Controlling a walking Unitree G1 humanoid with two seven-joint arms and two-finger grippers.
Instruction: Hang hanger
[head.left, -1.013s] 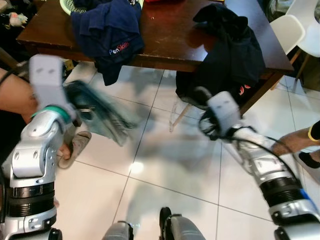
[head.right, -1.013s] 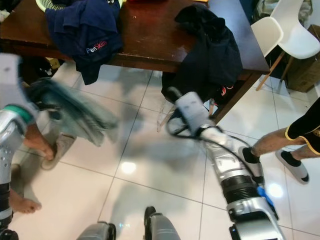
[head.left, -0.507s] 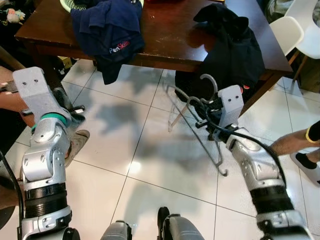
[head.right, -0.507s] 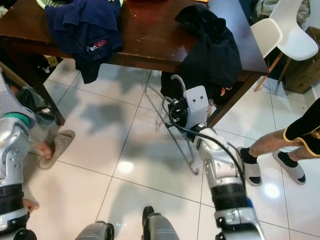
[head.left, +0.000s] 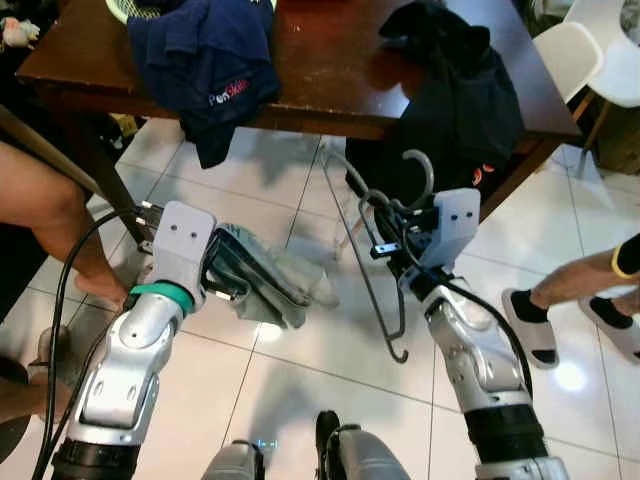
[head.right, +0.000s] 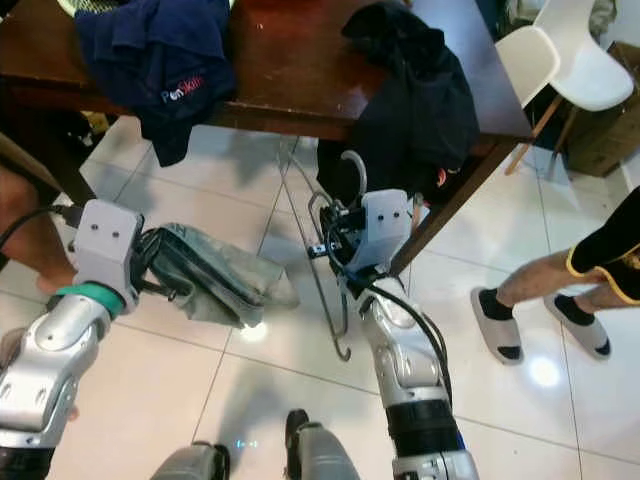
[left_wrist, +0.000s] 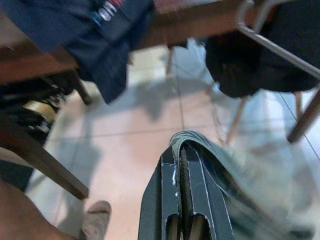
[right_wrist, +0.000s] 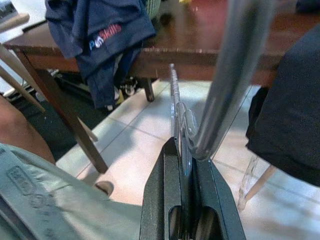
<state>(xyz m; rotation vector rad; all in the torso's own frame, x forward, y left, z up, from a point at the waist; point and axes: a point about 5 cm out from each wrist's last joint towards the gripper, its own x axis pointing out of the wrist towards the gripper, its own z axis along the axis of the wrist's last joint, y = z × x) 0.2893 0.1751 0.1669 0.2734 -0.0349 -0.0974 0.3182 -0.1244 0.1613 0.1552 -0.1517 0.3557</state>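
A grey metal wire hanger (head.left: 362, 262) hangs tilted over the tiled floor, hook (head.left: 424, 166) uppermost. My right gripper (head.left: 386, 240) is shut on its wire just below the hook; in the right wrist view the fingers (right_wrist: 165, 200) clamp the wire (right_wrist: 227, 75). A grey-green garment (head.left: 300, 282) is bunched in my left gripper (head.left: 283, 303), which is shut on its edge a little left of the hanger. The left wrist view has the fingers (left_wrist: 167, 200) closed over the cloth's fold (left_wrist: 210, 150).
A brown wooden table (head.left: 330, 70) stands ahead with a navy shirt (head.left: 205, 55) and a black garment (head.left: 465, 90) draped over its edge. White chairs (head.left: 580, 55) stand at the right. A person's leg (head.left: 50, 215) is at the left, another's sandalled foot (head.left: 525, 320) at the right.
My left arm has swung in from the left, bringing the garment close beside the hanger. My right gripper, still holding the hanger, has shifted slightly left and higher.
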